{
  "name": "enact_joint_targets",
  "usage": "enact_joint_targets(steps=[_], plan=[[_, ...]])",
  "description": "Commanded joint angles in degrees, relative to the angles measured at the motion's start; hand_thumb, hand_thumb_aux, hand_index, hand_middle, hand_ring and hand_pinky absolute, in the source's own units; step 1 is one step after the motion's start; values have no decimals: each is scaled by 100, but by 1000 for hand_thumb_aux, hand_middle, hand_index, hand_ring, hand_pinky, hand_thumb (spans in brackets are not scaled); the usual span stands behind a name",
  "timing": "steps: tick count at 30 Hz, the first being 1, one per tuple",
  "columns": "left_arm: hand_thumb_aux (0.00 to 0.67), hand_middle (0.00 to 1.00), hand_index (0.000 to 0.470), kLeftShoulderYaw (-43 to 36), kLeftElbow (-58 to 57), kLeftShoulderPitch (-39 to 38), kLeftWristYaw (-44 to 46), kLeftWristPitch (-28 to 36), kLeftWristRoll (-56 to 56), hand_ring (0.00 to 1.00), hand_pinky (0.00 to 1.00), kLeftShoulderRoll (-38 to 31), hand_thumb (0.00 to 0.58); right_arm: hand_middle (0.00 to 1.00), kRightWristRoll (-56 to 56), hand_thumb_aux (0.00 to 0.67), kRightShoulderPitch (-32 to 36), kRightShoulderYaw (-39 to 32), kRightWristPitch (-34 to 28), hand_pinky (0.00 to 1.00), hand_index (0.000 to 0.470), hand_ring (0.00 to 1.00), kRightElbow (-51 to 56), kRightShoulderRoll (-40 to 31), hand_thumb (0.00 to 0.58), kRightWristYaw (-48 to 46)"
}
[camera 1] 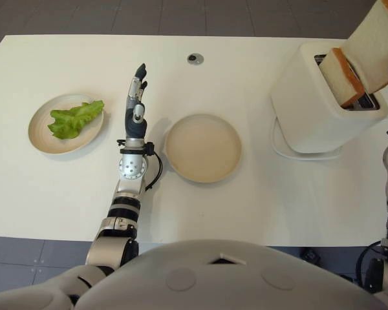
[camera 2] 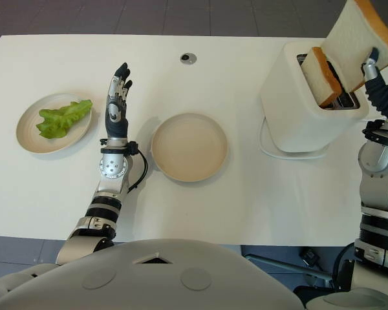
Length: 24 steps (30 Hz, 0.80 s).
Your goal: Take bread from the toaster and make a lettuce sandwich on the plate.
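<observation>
Golden-brown crust is edging the raised slice (camera 2: pixel 357 35), which your right hand (camera 2: pixel 375 71) is gripping by its lower edge, up in the air above the toaster (camera 2: pixel 297 110). A second slice (camera 2: pixel 320 76) is standing tilted in the slot, its top half sticking out.

You are handling something light and fairly stiff if it is toasted, but crumbly: it is likely to dent or tear under a hard squeeze and could swing if you are holding it only by a corner. Pinching it across both flat faces, near the edge, is looking like the safest grip, and the same goes for the slice waiting in the slot.

Your left hand (camera 2: pixel 118 100) is holding nothing. Its fingers are stretching out straight over the table (camera 2: pixel 278 194), between the two plates.

The empty plate (camera 2: pixel 189 147) is sitting in the middle, just beside that hand, and it is carrying nothing yet, so no part of the sandwich is lying there. The smaller plate (camera 2: pixel 22 134) on the far left is holding the lettuce (camera 2: pixel 61 117), a limp, crinkled leaf lying across it. That leaf is going to be soft, feather-light and possibly slippery, so you are better off taking it by the thick rib than by the frilly edge.
</observation>
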State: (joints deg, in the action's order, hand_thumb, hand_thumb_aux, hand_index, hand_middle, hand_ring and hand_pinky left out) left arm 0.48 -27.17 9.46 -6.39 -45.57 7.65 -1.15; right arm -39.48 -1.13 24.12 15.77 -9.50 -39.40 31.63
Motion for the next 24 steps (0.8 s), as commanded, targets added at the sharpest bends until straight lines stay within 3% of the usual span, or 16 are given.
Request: enact_joint_targets(steps=[1, 5, 9, 14, 18, 21, 22, 23, 24], plan=[[0, 0, 0, 72, -164, 104, -26, -20, -93, 0, 0, -7, 0, 1000, 1350, 670, 105, -852, 835, 1000, 470, 1000, -972, 316, 580, -793], [0, 0, 0, 64, -259, 215, 4, -103, -150, 0, 0, 23, 0, 1000, 3240, 670, -142, -2518, 837, 1000, 470, 1000, -1069, 611, 580, -2691], [0, 0, 0, 72, -369, 346, 14, -208, -222, 0, 0, 43, 0, 1000, 3999, 670, -212, -3727, 339, 1000, 470, 1000, 83, 1116, 580, -4242], [0, 0, 0, 55, -479, 510, -19, -333, -166, 0, 0, 61, 0, 1000, 3870, 670, 278, -3827, 240, 1000, 470, 1000, 1522, 1292, 580, -5015], [0, 0, 0, 67, 92, 432, -127, -306, 236, 0, 0, -113, 0, 1000, 3396, 670, 184, -3706, 425, 1000, 470, 1000, 1319, 911, 580, -5219], [0, 0, 0, 253, 1197, 65, -216, 3, 906, 0, 0, -442, 0, 1000, 3059, 670, 36, -3619, 409, 1000, 470, 1000, 733, 670, 580, -5336], [0, 0, 0, 350, 1615, -112, -218, 206, 1206, 0, 0, -589, 0, 51, 2904, 194, 8, -3593, 380, 51, 136, 51, 557, 610, 288, -5329], [0, 0, 0, 495, 2023, -304, -223, 430, 1517, 0, 0, -754, 0, 0, 2749, 0, -3, -3580, 367, 0, 0, 0, 430, 550, 0, -5335], [0, 0, 0, 646, 2396, -499, -187, 663, 1739, 0, 0, -914, 0, 0, 2584, 0, -10, -3568, 364, 0, 0, 0, 338, 496, 0, -5328]])
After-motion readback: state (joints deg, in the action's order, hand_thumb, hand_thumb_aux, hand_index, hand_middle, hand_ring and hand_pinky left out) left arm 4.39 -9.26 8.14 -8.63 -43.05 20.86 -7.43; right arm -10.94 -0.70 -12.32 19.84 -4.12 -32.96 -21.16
